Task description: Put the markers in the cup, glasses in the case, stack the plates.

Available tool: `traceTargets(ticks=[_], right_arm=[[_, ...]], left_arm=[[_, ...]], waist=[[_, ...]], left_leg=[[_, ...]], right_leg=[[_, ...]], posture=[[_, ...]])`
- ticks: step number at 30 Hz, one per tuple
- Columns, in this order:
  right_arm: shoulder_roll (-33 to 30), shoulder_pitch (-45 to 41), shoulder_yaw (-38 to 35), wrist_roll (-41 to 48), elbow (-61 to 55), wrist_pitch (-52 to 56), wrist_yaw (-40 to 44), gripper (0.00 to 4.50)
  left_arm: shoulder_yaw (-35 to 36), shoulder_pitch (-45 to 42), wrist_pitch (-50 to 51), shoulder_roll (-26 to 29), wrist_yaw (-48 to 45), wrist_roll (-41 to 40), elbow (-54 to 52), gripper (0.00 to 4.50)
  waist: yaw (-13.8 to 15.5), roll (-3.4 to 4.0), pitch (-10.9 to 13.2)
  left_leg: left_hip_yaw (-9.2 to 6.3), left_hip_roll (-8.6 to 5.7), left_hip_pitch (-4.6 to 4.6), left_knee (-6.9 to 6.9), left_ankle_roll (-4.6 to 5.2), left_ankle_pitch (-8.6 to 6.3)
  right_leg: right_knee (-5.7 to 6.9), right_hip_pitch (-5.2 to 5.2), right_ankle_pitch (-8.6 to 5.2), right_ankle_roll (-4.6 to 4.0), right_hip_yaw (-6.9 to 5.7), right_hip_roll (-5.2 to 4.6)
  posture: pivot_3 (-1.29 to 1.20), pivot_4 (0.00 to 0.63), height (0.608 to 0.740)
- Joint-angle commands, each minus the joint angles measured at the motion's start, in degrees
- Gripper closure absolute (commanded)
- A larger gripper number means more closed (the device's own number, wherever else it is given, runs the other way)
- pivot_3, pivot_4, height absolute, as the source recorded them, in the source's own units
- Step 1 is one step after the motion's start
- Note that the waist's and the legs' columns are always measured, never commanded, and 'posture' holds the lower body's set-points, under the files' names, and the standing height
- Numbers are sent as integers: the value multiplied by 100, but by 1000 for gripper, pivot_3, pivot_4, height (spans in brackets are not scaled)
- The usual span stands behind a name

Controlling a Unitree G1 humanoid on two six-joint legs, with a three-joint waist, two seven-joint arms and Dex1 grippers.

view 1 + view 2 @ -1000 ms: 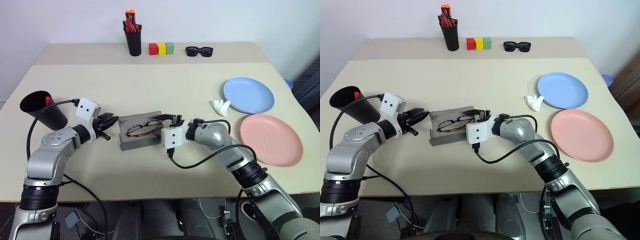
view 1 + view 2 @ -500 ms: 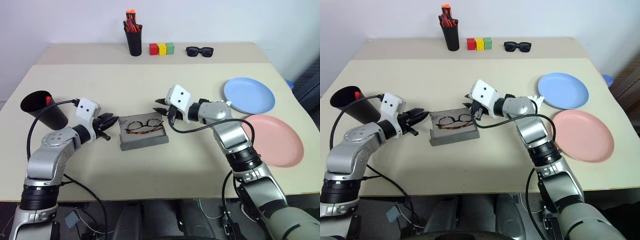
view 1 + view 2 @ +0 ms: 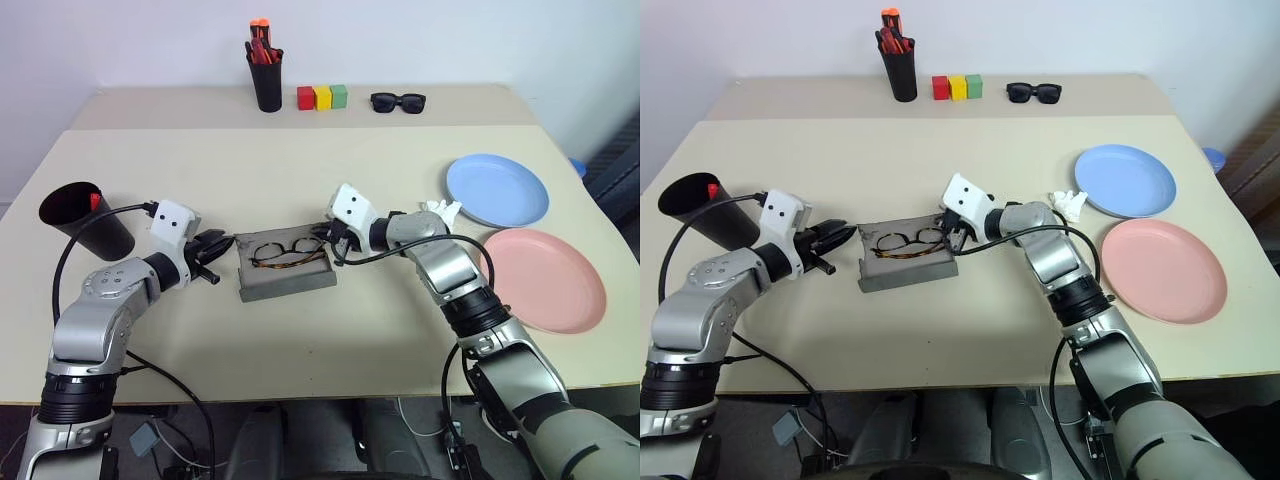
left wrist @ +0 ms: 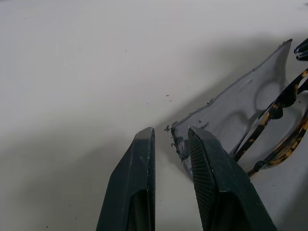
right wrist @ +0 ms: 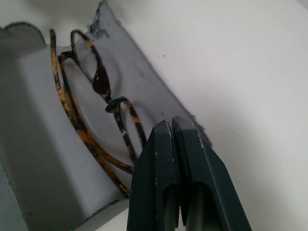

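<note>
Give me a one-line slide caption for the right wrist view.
Right gripper, fingers pressed shut, poised at the edge of the open grey case where the tortoiseshell-framed glasses lie.

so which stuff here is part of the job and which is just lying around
Job: glasses in grey case; black cup with a marker; blue plate; pink plate.
Lying about: pen holder, coloured blocks, sunglasses, crumpled tissue.

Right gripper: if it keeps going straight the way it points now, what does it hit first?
Most likely the dull grey hard spectacle case. The shut right gripper sits at the case's right end, pointing left and slightly down. The thin tortoiseshell-framed glasses lie just beyond; depth is unclear, so they might be met first.
</note>
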Motion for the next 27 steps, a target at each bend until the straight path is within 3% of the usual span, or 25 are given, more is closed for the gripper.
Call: traceTargets(ticks=[1,17,27], right_arm=[[-10,-78,52,-33,-144,-244,75,4464],[-406,673,433,13,-1499,-504,730,4464],[-363,886,736,-262,-1767,-958,597,4464]], left_arm=[[165,-19,-80,80,7,-23,-156,3458],[146,-21,-28,94,-1,-34,-177,3458],[153,-21,-34,95,-6,-34,-153,3458]], waist=[[-2,0,0],[1,0,0],[4,-1,0]], left_leg=[[0,0,0,0,0,0],[0,0,1,1,0,0],[0,0,1,1,0,0]], right_leg=[[0,0,0,0,0,0],[0,0,0,0,0,0],[0,1,-1,0,0,0]], posture=[[0,150,740],[0,150,740],[0,150,740]])
